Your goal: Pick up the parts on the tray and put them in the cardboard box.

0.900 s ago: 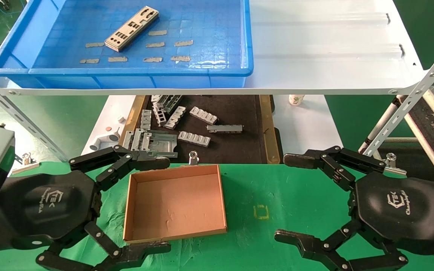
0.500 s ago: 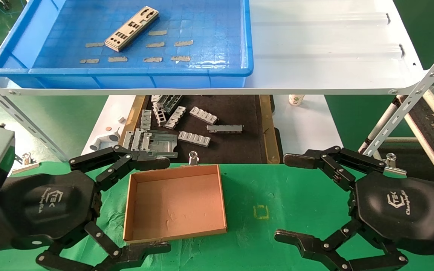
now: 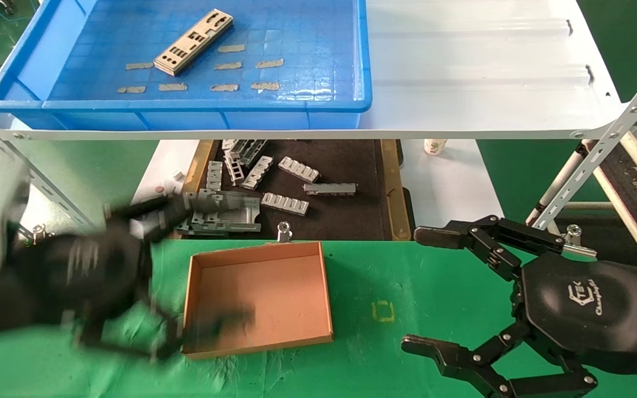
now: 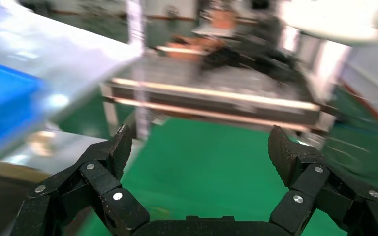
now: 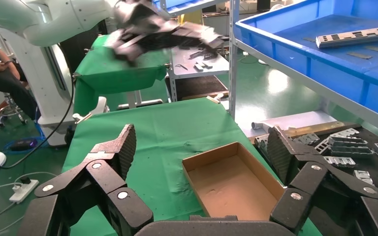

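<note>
One silvery punched plate, a part [image 3: 193, 42], lies aslant on the floor of the blue tray [image 3: 202, 105] on the white shelf; the right wrist view shows this part [image 5: 357, 36] too. The brown cardboard box [image 3: 263, 298] sits empty on the green cloth below. My left gripper [image 3: 208, 265] is a motion blur over the box's left side, open with nothing in it, its jaws wide apart [image 4: 199, 147]. My right gripper [image 3: 418, 290] hovers open and empty to the right of the box [image 5: 231, 182], its fingertips [image 5: 128, 140] spread wide.
Small beige tape scraps [image 3: 224, 87] dot the tray floor. Under the shelf, a black-floored tray [image 3: 346, 221] holds grey ribbed brackets [image 3: 285, 203]. Slanted shelf posts [image 3: 600, 160] stand at both sides. A binder clip [image 3: 283, 232] sits at the box's far edge.
My left arm, still in the earlier frames, now blurs and has shifted away from me. The right gripper, box and part have not moved.
</note>
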`<state>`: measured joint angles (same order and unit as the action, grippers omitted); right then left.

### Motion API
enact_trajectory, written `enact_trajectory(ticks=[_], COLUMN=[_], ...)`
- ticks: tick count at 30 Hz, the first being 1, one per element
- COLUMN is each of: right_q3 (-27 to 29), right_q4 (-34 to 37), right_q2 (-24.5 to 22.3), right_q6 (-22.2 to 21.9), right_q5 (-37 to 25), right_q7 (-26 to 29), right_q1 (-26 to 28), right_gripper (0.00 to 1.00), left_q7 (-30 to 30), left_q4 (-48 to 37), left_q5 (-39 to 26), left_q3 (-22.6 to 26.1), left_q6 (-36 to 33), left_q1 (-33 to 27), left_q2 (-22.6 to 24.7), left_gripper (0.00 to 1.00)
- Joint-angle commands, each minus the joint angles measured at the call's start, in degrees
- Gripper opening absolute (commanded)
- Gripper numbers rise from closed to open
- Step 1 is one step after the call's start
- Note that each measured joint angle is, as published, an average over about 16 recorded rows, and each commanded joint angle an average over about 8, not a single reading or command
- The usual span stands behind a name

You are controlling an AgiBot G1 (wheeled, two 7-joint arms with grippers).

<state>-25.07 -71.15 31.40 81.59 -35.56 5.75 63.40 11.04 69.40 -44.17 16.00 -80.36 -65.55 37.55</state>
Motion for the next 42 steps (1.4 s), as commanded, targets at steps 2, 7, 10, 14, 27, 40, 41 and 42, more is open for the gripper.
enact_trajectory(ticks=[2, 7, 10, 14, 27, 40, 41, 42], right_q3=[0.0, 0.0, 0.0, 0.0, 0.0, 0.0, 0.0, 0.0], right_q4=[0.0, 0.0, 0.0, 0.0, 0.0, 0.0, 0.0, 0.0], right_q2=[0.0, 0.0, 0.0, 0.0, 0.0, 0.0, 0.0, 0.0], right_q6=[0.0, 0.0, 0.0, 0.0, 0.0, 0.0, 0.0, 0.0], right_q5=[0.0, 0.0, 0.0, 0.0, 0.0, 0.0, 0.0, 0.0], right_q7=[0.0, 0.0, 0.0, 0.0, 0.0, 0.0, 0.0, 0.0], right_q1=[0.0, 0.0, 0.0, 0.0, 0.0, 0.0, 0.0, 0.0], right_gripper=[0.0, 0.0, 0.0, 0.0, 0.0, 0.0, 0.0, 0.0], left_q7=[0.27, 0.72, 0.37, -0.89, -7.19, -11.36, -11.57, -11.75], left_q4=[-2.08, -9.06, -14.69, -23.65, -52.29, -64.66, -65.02, -65.35], left_q5=[-1.18, -5.58, -9.06, -14.24, -24.98, -27.46, -27.47, -27.46], left_q3=[0.01, 1.31, 2.52, 4.53, 9.53, 10.58, 10.57, 10.56], left_q6=[2.81, 8.19, 11.09, 14.4, 22.56, 33.76, 34.11, 34.41], left_q1=[-2.11, -8.56, -13.26, -20.23, -37.8, -42.48, -42.61, -42.72], left_q2=[1.4, 4.91, 7.03, 9.98, 20.13, 26.3, 26.51, 26.7], left_gripper=[1.0, 1.0, 1.0, 1.0, 1.0, 1.0, 1.0, 1.0])
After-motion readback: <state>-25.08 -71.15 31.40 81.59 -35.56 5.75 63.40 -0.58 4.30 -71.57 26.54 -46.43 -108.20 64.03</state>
